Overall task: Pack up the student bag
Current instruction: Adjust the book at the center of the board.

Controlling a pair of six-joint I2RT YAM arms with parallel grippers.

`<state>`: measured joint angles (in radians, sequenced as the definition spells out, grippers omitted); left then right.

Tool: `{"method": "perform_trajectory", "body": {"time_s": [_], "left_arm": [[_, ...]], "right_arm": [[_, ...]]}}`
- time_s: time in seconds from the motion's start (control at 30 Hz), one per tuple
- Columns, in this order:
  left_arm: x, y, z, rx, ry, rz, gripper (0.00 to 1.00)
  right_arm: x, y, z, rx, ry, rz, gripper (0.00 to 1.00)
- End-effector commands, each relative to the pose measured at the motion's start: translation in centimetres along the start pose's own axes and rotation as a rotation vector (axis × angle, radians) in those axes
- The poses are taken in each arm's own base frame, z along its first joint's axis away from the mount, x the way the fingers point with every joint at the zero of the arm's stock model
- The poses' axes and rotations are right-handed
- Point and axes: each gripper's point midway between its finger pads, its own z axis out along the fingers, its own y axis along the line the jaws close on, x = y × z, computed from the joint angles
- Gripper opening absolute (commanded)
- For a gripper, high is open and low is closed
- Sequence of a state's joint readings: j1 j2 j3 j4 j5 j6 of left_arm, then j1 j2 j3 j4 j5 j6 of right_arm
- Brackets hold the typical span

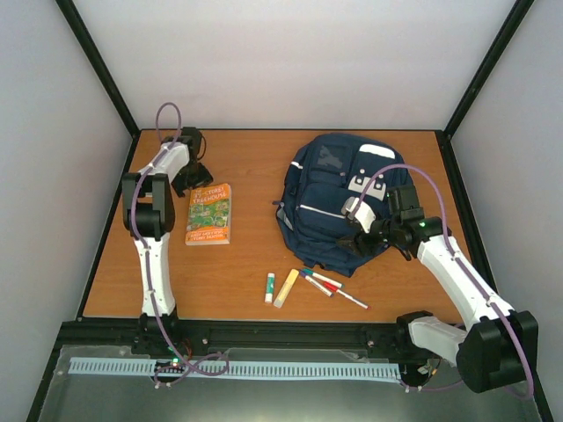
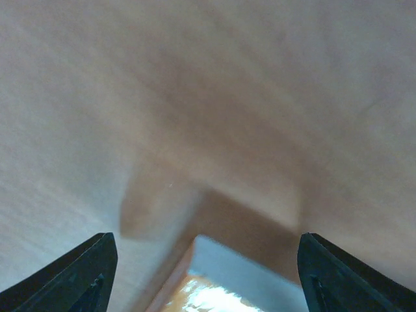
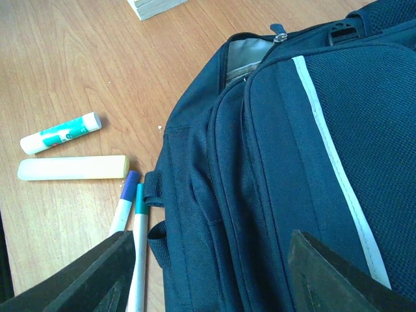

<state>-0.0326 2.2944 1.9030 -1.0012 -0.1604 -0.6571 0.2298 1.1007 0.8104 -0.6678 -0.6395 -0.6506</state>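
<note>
The navy student bag [image 1: 330, 198] with thin white stripes lies on the wooden table at the middle right; it fills the right wrist view [image 3: 292, 162]. My right gripper [image 1: 361, 242] hangs open over its lower right edge, holding nothing. An orange book [image 1: 209, 214] lies at the left. My left gripper [image 1: 192, 176] is open and empty just beyond the book's far end; a corner of the book [image 2: 221, 283] shows between its jaws. A glue stick [image 1: 270, 287], a yellow bar [image 1: 286, 288] and several markers [image 1: 321, 283] lie in front of the bag.
The glue stick [image 3: 60, 133], the yellow bar [image 3: 73, 168] and two markers [image 3: 130, 214] lie left of the bag in the right wrist view. White walls with black posts [image 1: 97, 66] enclose the table on three sides.
</note>
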Motion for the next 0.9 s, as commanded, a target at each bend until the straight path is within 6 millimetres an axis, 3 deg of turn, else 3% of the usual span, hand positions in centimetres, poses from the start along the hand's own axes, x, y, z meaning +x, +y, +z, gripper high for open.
{"method": "perform_trajectory", "body": {"time_s": [0.0,0.13,0.37,0.53,0.6,0.73,0.87], "left_arm": [[1.4,1.4,-1.0,0.002,0.015,0.024,0.78],[3.8,2.1,-0.7,0.020,0.073,0.036,0.77],[10.6,2.3,-1.2,0.115,0.188,0.063,0.77],[13.9,2.5,-2.0,0.154,0.214,0.077,0.78],[13.7,2.3,-2.7,0.180,0.196,0.071,0.81],[11.2,3.0,-5.7,0.181,0.059,0.077,0.88],[9.4,4.7,-8.6,0.170,-0.058,0.068,0.99]], "right_arm": [[0.3,0.3,0.2,-0.017,0.007,-0.010,0.67],[0.2,0.2,0.3,-0.018,0.010,-0.007,0.67],[0.3,0.1,0.2,-0.007,0.012,-0.010,0.67],[0.5,0.2,0.4,-0.019,0.019,-0.001,0.67],[0.5,0.2,0.5,-0.022,0.020,0.003,0.67],[0.6,0.2,0.5,-0.021,0.024,0.013,0.67],[-0.2,0.2,0.3,-0.027,-0.005,0.043,0.67]]}}
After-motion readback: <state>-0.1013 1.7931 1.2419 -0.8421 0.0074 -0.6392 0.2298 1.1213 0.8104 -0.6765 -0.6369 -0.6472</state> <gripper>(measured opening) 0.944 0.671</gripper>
